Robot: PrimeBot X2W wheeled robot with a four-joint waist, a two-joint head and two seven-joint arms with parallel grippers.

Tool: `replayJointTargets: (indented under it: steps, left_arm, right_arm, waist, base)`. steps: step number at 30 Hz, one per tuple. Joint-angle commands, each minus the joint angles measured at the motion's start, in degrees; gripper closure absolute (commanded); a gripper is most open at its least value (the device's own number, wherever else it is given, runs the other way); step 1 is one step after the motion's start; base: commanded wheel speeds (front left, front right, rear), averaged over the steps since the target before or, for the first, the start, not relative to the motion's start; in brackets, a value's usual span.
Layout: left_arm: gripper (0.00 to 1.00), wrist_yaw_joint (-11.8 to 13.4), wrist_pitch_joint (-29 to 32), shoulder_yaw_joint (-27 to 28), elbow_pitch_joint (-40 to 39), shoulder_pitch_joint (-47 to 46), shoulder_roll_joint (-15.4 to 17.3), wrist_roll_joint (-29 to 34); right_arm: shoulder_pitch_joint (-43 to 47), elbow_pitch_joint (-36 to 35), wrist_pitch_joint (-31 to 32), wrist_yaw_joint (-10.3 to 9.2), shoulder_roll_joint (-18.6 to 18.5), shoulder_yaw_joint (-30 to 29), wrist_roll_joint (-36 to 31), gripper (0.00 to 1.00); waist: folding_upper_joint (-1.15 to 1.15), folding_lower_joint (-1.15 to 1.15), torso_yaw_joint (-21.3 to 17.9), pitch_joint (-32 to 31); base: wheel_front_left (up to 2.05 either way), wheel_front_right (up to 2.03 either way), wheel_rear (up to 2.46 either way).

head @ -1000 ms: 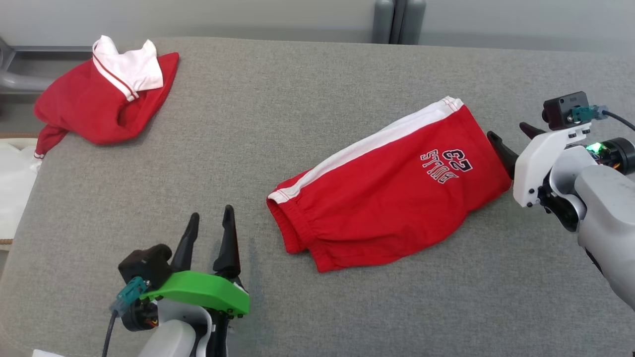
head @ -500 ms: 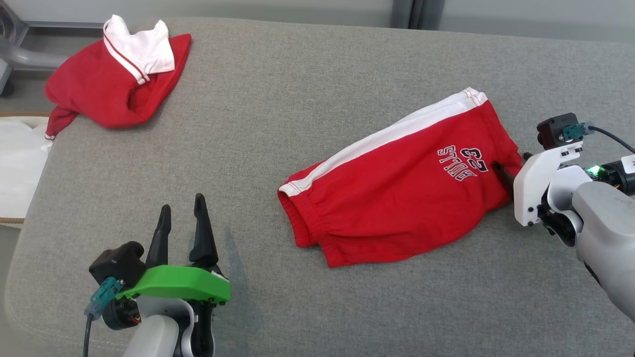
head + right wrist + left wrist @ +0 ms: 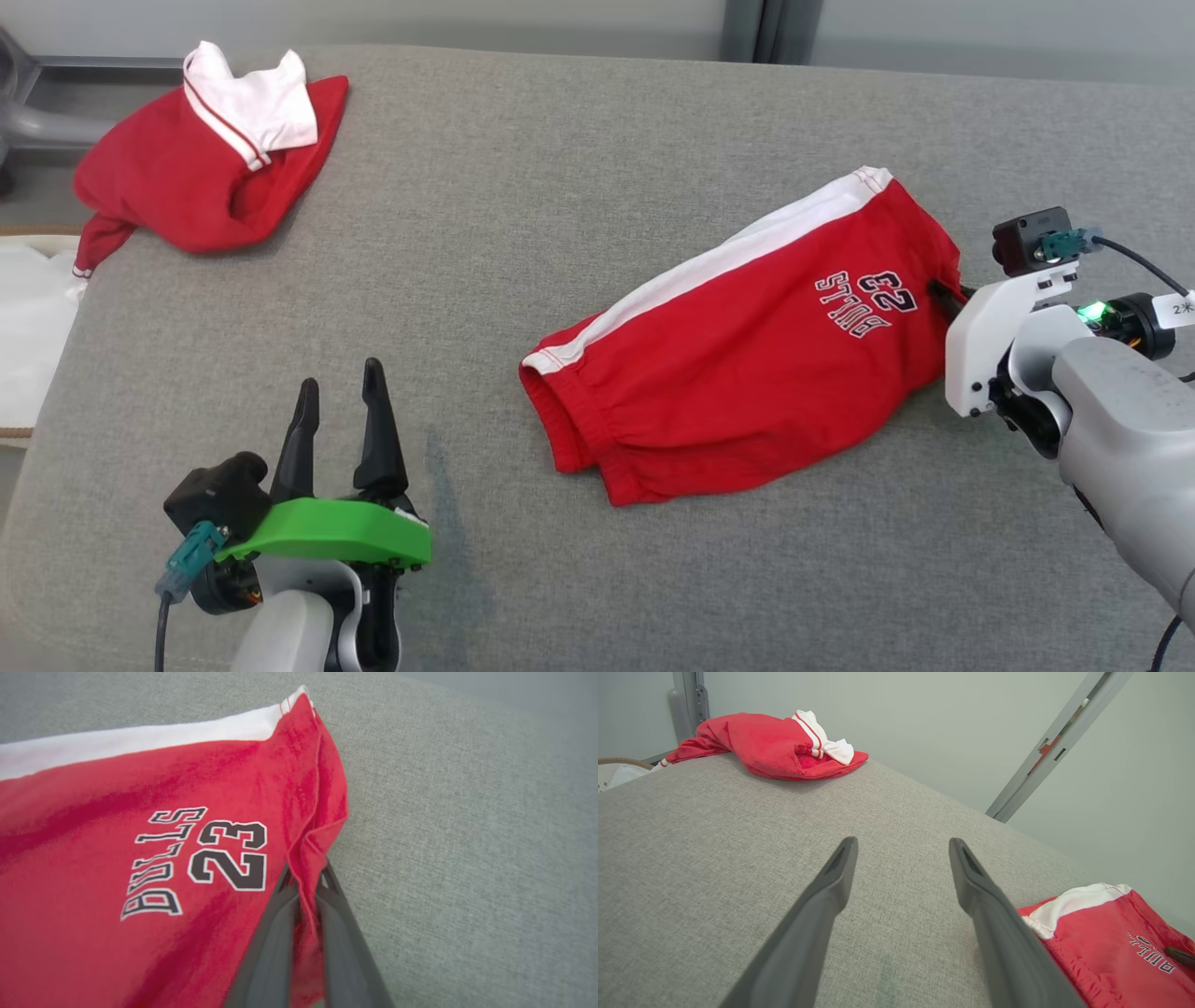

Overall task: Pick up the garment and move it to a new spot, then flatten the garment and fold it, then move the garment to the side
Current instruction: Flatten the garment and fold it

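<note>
The garment [image 3: 747, 345] is a pair of red shorts with a white side stripe and "BULLS 23" print, lying flat on the grey padded table [image 3: 560, 168], right of centre. My right gripper [image 3: 943, 294] is at its right hem. In the right wrist view the right gripper [image 3: 306, 875] is shut on a pinched fold of the garment [image 3: 140, 812]. My left gripper [image 3: 341, 378] stands open over bare table at the lower left, well apart from the shorts. In the left wrist view the left gripper [image 3: 902, 842] is open, with a corner of the garment [image 3: 1101, 942] at the lower right.
A second red and white piece of clothing [image 3: 196, 159] lies bunched at the table's far left corner [image 3: 775, 742]. Something white [image 3: 33, 327] sits off the table's left edge. A grey post [image 3: 747, 28] stands behind the table.
My right gripper moved in onto the shorts' right hem and shut on a fold of it. The head camera shifted slightly. The left gripper stayed open.
</note>
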Motion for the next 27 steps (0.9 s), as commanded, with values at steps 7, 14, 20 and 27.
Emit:
replayJointTargets:
  steps: [7, 14, 20, 27]
  left_arm:
    - [0.0, -1.8, 0.0, 2.0, 1.1, 0.1, -0.5, 3.5]
    - [0.0, -2.8, 0.0, 2.7, 2.3, 2.2, -0.8, 6.1]
    - [0.0, -3.2, 0.0, 2.4, 3.5, 3.0, -1.0, 6.8]
    - [0.0, -3.2, 0.0, 2.7, 3.8, 3.5, -1.1, 7.3]
  right_arm:
    - [1.5, 2.0, -5.9, -0.08, 1.4, -1.5, 1.4, 1.0]
    - [5.4, 3.1, -11.5, -0.08, 3.3, -3.1, 2.3, 1.0]
    - [9.5, 2.4, -13.7, -0.08, 4.9, -5.3, 2.2, 1.0]
    - [12.2, 0.7, -14.1, -0.08, 5.3, -10.4, 0.6, 1.0]
  waist:
    - [0.0, 0.0, -5.3, -3.2]
    - [0.0, 0.0, -11.6, -5.5]
    - [0.0, 0.0, -16.4, -6.5]
    - [0.0, 0.0, -19.0, -7.0]
  base:
    - [0.0, 0.0, 0.0]
    - [0.0, 0.0, 0.0]
    - [0.0, 0.0, 0.0]
    - [0.0, 0.0, 0.0]
